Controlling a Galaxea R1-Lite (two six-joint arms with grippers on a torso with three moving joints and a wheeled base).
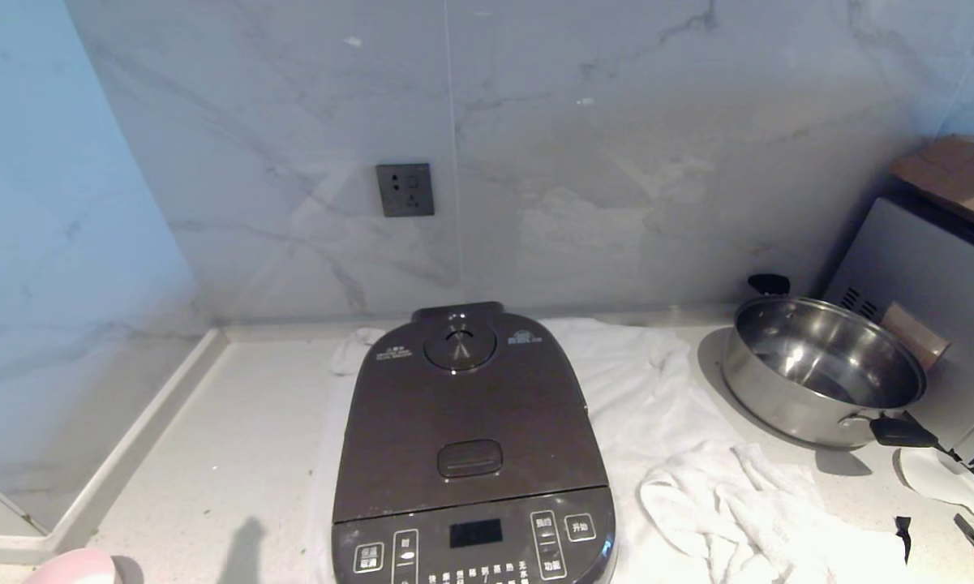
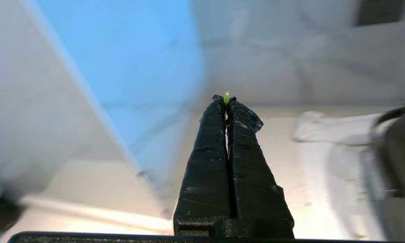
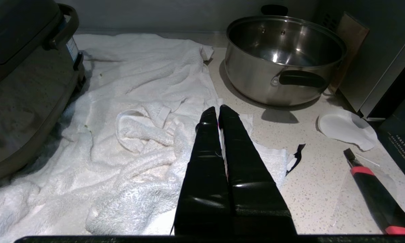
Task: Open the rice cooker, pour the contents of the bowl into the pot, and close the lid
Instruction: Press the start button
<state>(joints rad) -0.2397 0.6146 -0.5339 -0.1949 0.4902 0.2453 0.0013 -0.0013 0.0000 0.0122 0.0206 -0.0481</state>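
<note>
- bowl (image 1: 73,566): pink, near-left edge of the counter, only its rim in view; contents not visible.
- left gripper (image 2: 227,98): not in head view; fingers pressed together, a tiny green bit stuck at the tips, nothing else held; it points toward the left wall corner, cooker off to its right.
- rice cooker (image 1: 470,454): centre, on white towel (image 1: 697,454); lid (image 1: 466,422) down.
- steel pot (image 1: 823,369): far right.
- right gripper (image 3: 218,111): fingers together, empty, over the towel right of the cooker.
- Step: looks like task start or end, cannot tell. If start, next move calls for pressing the oval release button (image 1: 469,458).
</note>
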